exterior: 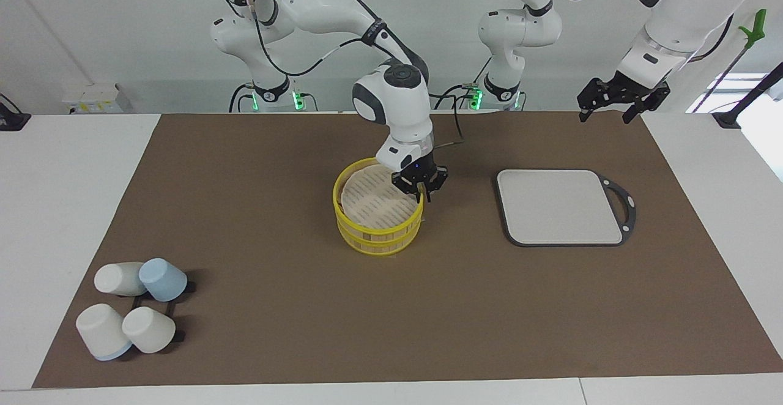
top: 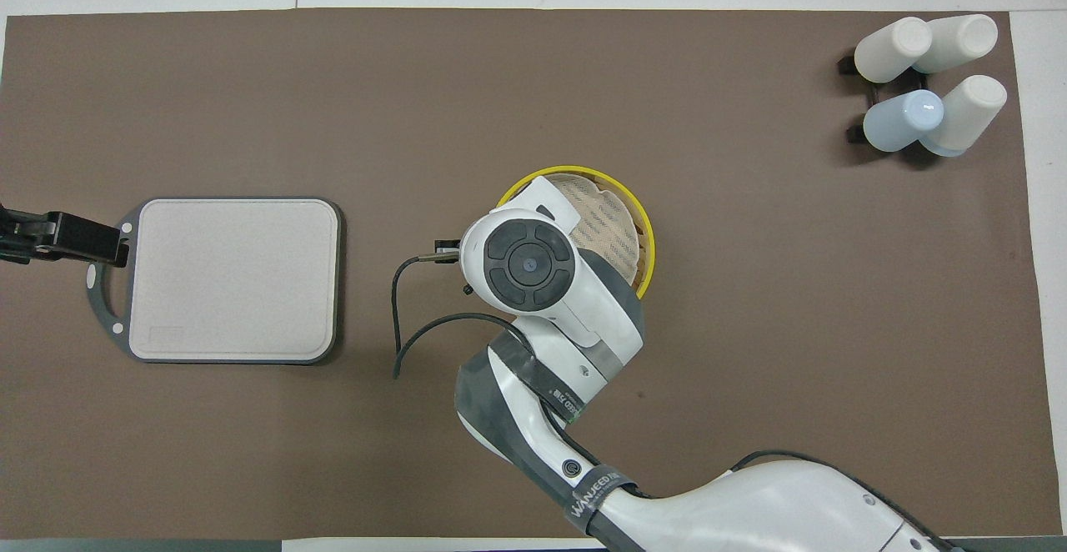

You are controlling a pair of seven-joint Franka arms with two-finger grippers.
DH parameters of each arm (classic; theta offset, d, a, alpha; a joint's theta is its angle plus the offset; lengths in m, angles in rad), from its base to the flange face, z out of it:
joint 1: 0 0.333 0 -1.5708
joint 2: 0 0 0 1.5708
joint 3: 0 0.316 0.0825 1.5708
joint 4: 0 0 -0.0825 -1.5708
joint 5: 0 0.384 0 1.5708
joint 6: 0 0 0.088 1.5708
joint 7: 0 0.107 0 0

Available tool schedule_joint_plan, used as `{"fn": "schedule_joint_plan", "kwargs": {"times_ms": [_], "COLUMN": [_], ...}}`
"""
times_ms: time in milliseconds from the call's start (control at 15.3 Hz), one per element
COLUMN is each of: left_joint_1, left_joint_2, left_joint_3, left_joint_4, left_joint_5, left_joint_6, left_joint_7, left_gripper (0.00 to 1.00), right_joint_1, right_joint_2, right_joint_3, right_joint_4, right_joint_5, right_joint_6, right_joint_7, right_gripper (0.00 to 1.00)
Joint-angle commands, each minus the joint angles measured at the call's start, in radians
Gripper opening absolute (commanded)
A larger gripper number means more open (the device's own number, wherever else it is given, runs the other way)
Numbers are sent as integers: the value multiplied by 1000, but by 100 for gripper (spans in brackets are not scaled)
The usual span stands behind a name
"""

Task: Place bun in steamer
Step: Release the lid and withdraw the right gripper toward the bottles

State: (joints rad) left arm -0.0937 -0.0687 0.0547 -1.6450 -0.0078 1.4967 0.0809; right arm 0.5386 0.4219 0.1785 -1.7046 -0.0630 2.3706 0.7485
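Steamer (exterior: pixel 378 216) with lid inside, right end effector (exterior: pixel 421 193) parted at rim

Two cams on me. Facing cam sits high across the table, looking back at my arm bases, which stand along its top edge; it's far enough off to take in the whole brown mat (exterior: pixel 257 221) edge to edge plus the wall at my back. Overhead cam hangs above my own end, looking fwd and steeply down, so my right arm climbs in from its bottom edge and the mat (top: pixel 250 77) fills nearly the whole pic. Views are half a turn apart. Both share the mat, the steamer (exterior: pixel 378 218) (top: pixel 643 239) mid-table, the grey board (exterior: pixel 560 206) (top: pixel 233 281) and the cups (exterior: pixel 131 313) (top: pixel 929 85) at one corner.
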Motion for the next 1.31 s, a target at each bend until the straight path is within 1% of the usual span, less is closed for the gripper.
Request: {"fn": "schedule_joint_plan", "kwargs": {"times_ms": [0, 65, 131, 261, 327, 392, 458, 523, 588, 784, 850, 915, 1111, 1242], "left_joint_1": [12, 12, 12, 11, 11, 11, 11, 9, 6, 2, 2, 0, -1, 0], "left_joint_2": [0, -2, -2, -3, -5, -3, -3, -5, -9, -11, -11, -11, -11, -11], "left_joint_3": [-3, -3, -1, 1, 1, 1, 1, 1, -1, -1, -1, -1, -1, -1], "left_joint_4": [10, 7, 5, 4, 2, 4, 2, -4, -9, -12, -12, -12, -10, -10], "left_joint_5": [-18, -18, -18, -18, -18, -18, -18, -17, -17, -17, -17, -17, -15, -15], "left_joint_6": [4, 4, 4, 5, 5, 10, 17, 20, 22, 23, 23, 22, 23, 23], "left_joint_7": [10, 11, 11, 11, 11, 7, 7, 11, 7, 7, 8, 7, 8, 10], "left_gripper": [100, 100, 100, 100, 100, 100, 100, 100, 100, 100, 100, 100, 100, 100], "right_joint_1": [3, -2, -3, -9, -14, -19, -41, -72, -106, -239, -293, -345, -480, -554], "right_joint_2": [-8, -8, -6, 11, 11, 0, -18, -58, -95, -218, -254, -293, -377, -414], "right_joint_3": [6, 6, 4, 6, 4, -1, -1, 1, 1, 1, 1, 1, 1, -1], "right_joint_4": [-1, 19, 54, 164, 199, 216, 215, 207, 207, 207, 201, 188, 155, 155], "right_joint_5": [5, 5, 2, -29, -38, -37, -35, -32, -26, -17, -17, -15, -15, 9], "right_joint_6": [9, -4, -48, -201, -267, -318, -353, -400, -466, -678, -745, -808, -872, -922], "right_joint_7": [23, 22, 19, 0, -8, -24, -55, -98, -139, -167, -193, -258, -501, -546], "right_gripper": [55, 56, 56, 56, 57, 62, 72, 87, 100, 100, 100, 100, 100, 100]}}
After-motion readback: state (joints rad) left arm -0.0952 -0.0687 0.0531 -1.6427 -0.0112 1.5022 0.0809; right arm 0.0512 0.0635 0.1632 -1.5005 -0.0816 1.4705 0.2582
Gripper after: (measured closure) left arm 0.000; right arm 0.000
